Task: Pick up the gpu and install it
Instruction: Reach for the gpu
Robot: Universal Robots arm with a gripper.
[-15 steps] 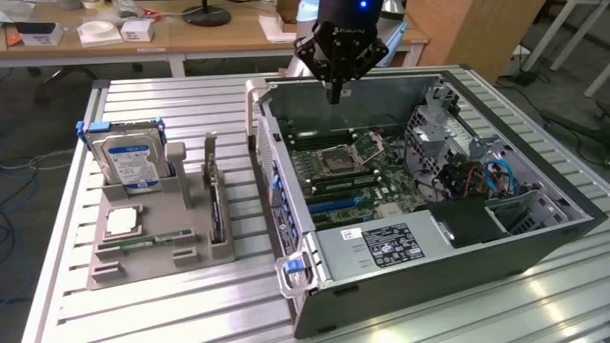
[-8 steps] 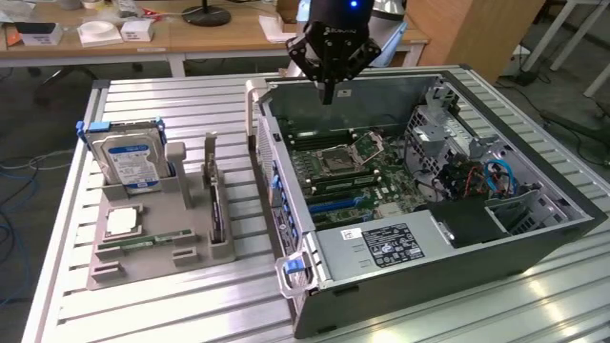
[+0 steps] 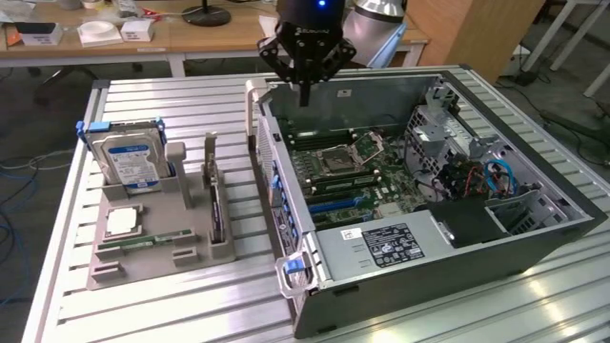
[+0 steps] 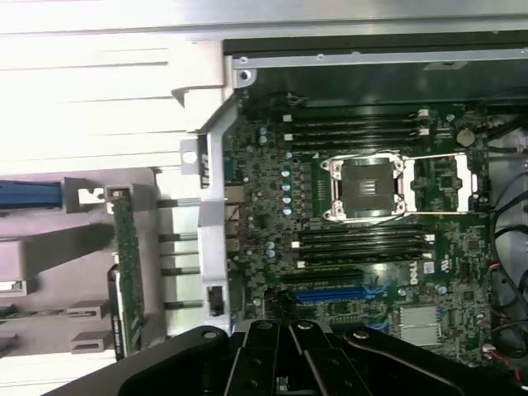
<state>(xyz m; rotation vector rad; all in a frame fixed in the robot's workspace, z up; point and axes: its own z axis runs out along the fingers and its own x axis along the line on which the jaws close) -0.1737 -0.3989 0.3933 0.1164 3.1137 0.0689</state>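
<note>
The gpu (image 3: pixel 216 204) stands on edge in a slot of the grey holder (image 3: pixel 157 261), to the exterior view's left of the open computer case (image 3: pixel 419 286). In the wrist view the gpu (image 4: pixel 128 264) is a thin green strip seen edge-on, with its black cooler just beside it. My gripper (image 3: pixel 305 102) hangs shut and holding nothing above the case's far left corner, well apart from the gpu. In the wrist view, the gripper (image 4: pixel 289 346) sits over the motherboard (image 4: pixel 272 206), close to the blue card slot (image 4: pixel 338 293).
The holder also carries a hard drive (image 3: pixel 128 157) with a blue-white label, a processor chip (image 3: pixel 122 220) and a narrow memory stick (image 3: pixel 143 243). Inside the case are the processor socket (image 3: pixel 336 156), the power supply (image 3: pixel 381 246) and cables (image 3: pixel 496 175). A wooden desk (image 3: pixel 191 39) stands behind the slatted metal table (image 3: pixel 171 307).
</note>
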